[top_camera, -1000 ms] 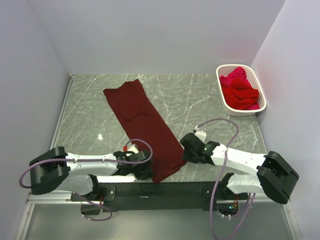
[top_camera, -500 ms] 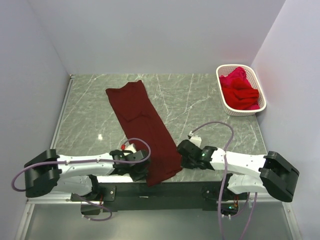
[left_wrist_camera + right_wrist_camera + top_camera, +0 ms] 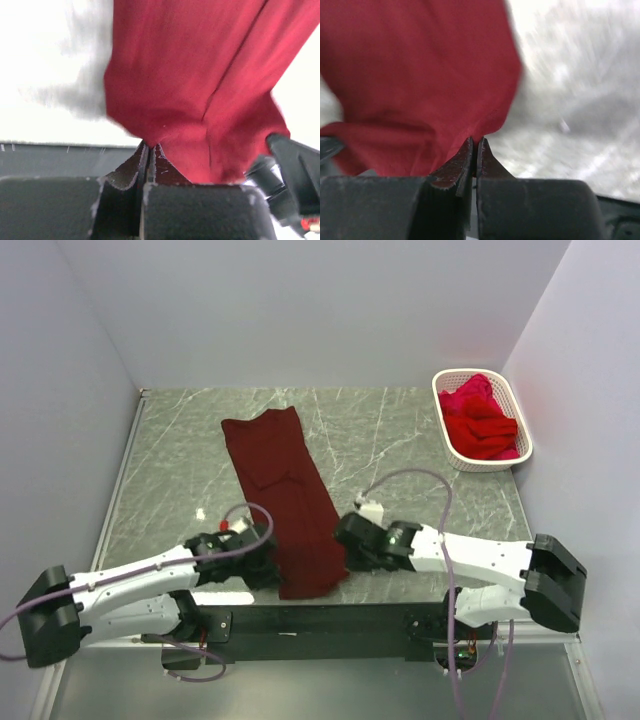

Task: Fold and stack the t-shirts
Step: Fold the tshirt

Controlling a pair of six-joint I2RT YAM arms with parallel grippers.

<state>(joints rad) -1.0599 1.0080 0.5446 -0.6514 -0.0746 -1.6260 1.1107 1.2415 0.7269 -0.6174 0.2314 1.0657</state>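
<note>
We hold the dark shirt (image 3: pixel 285 490) with 2 grippers. Our left gripper (image 3: pixel 266 565) and right gripper (image 3: pixel 345 540) both pinch its near end. It lies long on the table (image 3: pixel 400 440).

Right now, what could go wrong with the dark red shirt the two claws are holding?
The left gripper and right gripper each pinch only a thin edge of the maroon shirt, so a corner might slip out. The shirt lies slanted on the table, so an uneven pull could fold it crooked.
</note>
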